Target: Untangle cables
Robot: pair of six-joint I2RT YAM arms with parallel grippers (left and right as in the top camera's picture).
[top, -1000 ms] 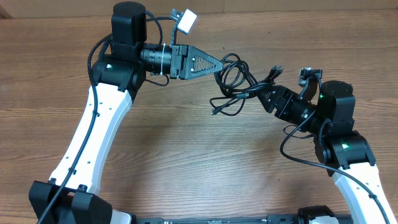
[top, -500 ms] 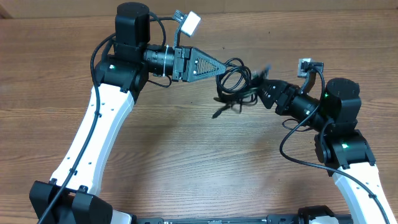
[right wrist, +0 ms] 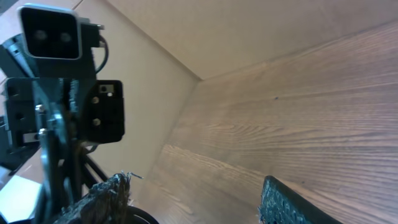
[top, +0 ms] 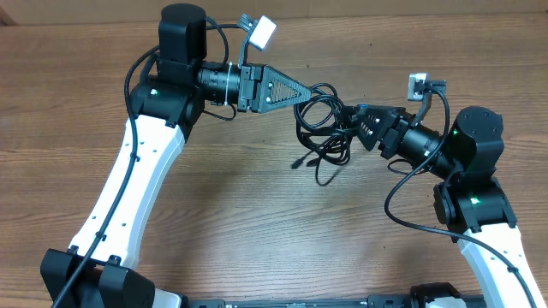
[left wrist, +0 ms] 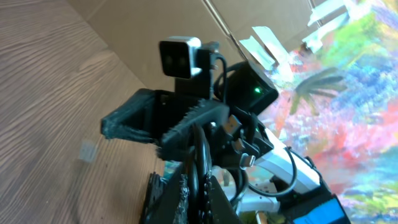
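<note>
The left gripper (top: 300, 91) is clamped tight on the black cables (top: 322, 135), its tip pinching a strand at the top of the bunch. From the left gripper the cables fall away in loose, overlapping loops over the wooden table (top: 257, 222). Two small plugs stick out just below the left gripper. The right gripper (top: 358, 125) faces the left gripper from the far side of the tangle, right up against the loops. Its jaws stand well apart, and its own camera shows a bit of black cable between them. I cannot tell whether the lowest loop touches the table.
</note>
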